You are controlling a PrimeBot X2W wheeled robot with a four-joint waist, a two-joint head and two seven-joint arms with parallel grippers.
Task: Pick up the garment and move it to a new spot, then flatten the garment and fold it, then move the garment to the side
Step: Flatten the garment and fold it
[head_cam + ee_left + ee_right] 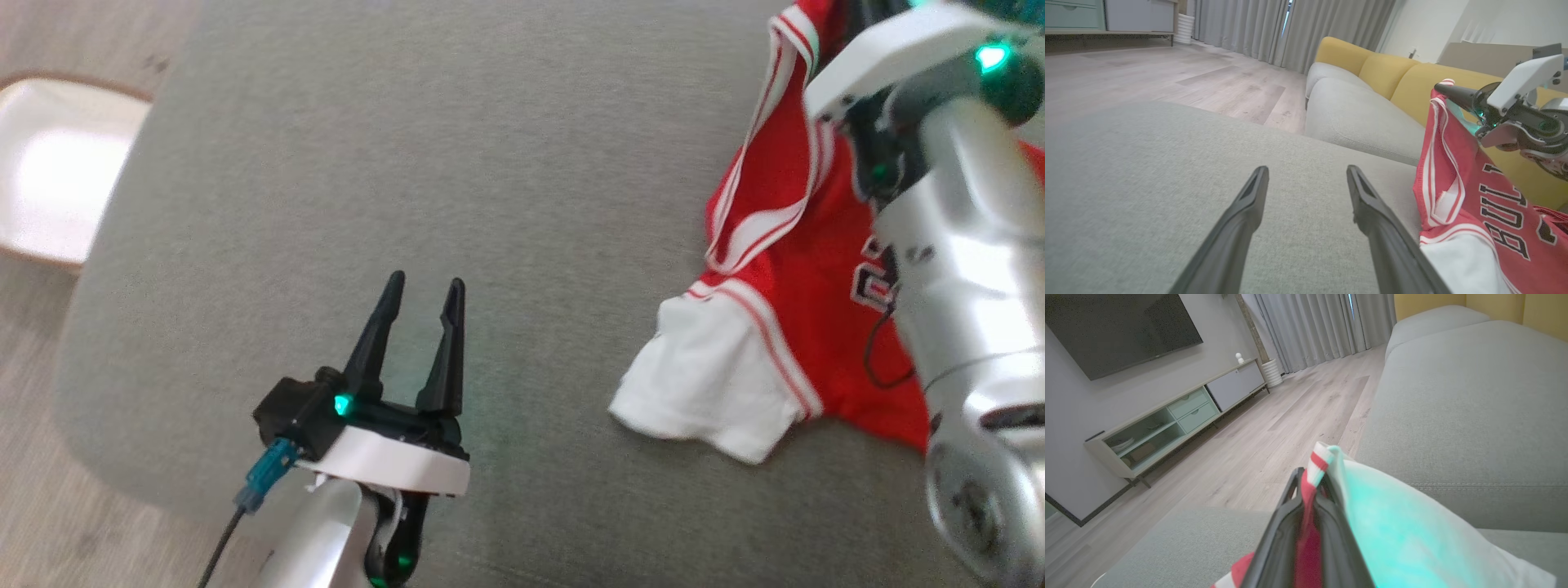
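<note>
Grey cushion (408,163): broad soft surface under everything.

Garment (784,269): red jersey with white sleeve, at 3 o'clock in head view. Lower part rests on cushion, top edge lifted.
- Likely light and limp, will drape and bunch.
- Best taken at trimmed hems or shoulders, one corner per gripper.

Right gripper (1308,486): clamped tight on striped trim. Neckline or armhole, hard to tell.

Left gripper (426,286): at 7 o'clock, fingers spread wide, empty, over bare cushion.

Left wrist view adds lettering and hanging fall. Right wrist view adds the pinch itself.
</note>
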